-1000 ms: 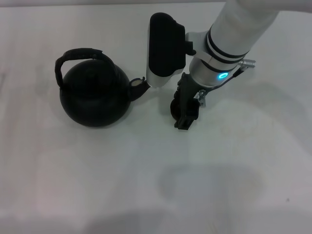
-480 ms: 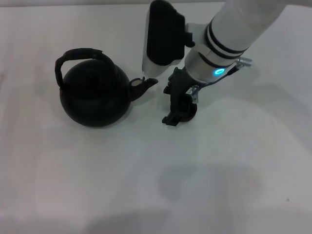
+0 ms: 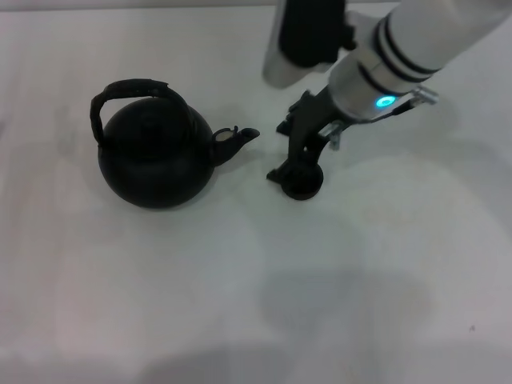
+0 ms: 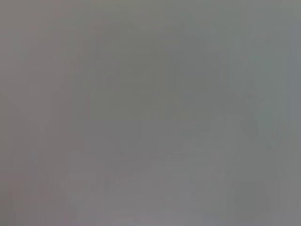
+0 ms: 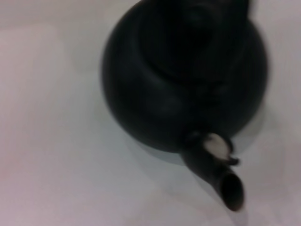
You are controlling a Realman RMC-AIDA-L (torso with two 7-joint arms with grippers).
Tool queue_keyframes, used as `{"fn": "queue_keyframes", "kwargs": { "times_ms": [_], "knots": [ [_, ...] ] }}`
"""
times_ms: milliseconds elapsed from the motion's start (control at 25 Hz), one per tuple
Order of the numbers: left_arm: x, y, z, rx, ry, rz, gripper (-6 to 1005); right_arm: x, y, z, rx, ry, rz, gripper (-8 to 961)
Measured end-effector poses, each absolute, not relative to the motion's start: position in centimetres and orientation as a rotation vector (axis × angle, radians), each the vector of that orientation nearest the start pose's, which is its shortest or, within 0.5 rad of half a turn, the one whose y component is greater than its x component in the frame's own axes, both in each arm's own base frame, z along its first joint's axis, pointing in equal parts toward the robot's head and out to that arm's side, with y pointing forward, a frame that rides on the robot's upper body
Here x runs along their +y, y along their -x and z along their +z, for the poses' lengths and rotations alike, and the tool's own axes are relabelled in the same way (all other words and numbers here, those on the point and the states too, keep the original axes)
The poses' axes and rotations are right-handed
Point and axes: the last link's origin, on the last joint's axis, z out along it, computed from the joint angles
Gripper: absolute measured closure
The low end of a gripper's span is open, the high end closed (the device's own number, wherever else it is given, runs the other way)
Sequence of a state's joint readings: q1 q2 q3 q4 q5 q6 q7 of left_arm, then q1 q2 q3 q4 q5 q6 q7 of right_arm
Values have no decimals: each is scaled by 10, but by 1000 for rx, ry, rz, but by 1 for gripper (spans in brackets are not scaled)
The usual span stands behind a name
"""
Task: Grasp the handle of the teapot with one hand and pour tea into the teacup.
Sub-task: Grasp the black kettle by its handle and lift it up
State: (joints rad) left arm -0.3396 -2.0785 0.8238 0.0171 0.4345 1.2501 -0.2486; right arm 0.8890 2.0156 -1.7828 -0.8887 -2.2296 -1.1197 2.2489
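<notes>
The matte-black teapot (image 3: 156, 160) stands upright on the left of the white table, its arched handle (image 3: 132, 88) over its top and its short spout (image 3: 237, 142) pointing right. The tiny dark teacup (image 3: 306, 189) sits on the table just right of the spout tip, partly covered by my right gripper (image 3: 293, 165), which hangs directly over it from the upper right. The right wrist view shows the teapot body (image 5: 183, 80) and spout (image 5: 217, 180) close up, with no cup in it. The left arm is out of view and its wrist view is a blank grey.
The white tabletop (image 3: 264, 304) stretches out in front of the teapot and cup. My right arm's white and black forearm (image 3: 400, 56) reaches in from the top right, above the table behind the cup.
My right arm has swung up and to the right, away from the spout. The gripper has stayed over the teacup, which still sits in about the same place. The teapot has not moved.
</notes>
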Motion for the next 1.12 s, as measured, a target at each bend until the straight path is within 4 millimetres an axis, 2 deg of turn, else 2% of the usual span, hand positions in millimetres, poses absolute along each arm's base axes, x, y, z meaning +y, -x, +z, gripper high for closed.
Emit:
{"fn": "queue_keyframes", "kwargs": {
  "times_ms": [280, 400, 520, 680, 880, 1040, 1120],
  "knots": [
    [278, 398, 32, -653, 1336, -596, 126, 391, -159, -56, 485, 2798, -252, 124],
    [277, 399, 33, -653, 1335, -594, 126, 394, -179, -38, 602, 2733, -189, 126],
    [277, 399, 33, -654, 1333, -592, 126, 399, -203, -17, 738, 2621, -50, 127],
    [276, 399, 32, -658, 1336, -591, 127, 397, -224, 2, 811, 2485, 275, 128],
    [277, 396, 26, -655, 1362, -591, 127, 391, -249, 23, 878, 2208, 773, 129],
    [276, 395, 24, -655, 1383, -590, 127, 378, -274, 47, 869, 1902, 1211, 128],
    [276, 395, 22, -653, 1392, -590, 127, 367, -288, 60, 844, 1709, 1369, 128]
  ]
}}
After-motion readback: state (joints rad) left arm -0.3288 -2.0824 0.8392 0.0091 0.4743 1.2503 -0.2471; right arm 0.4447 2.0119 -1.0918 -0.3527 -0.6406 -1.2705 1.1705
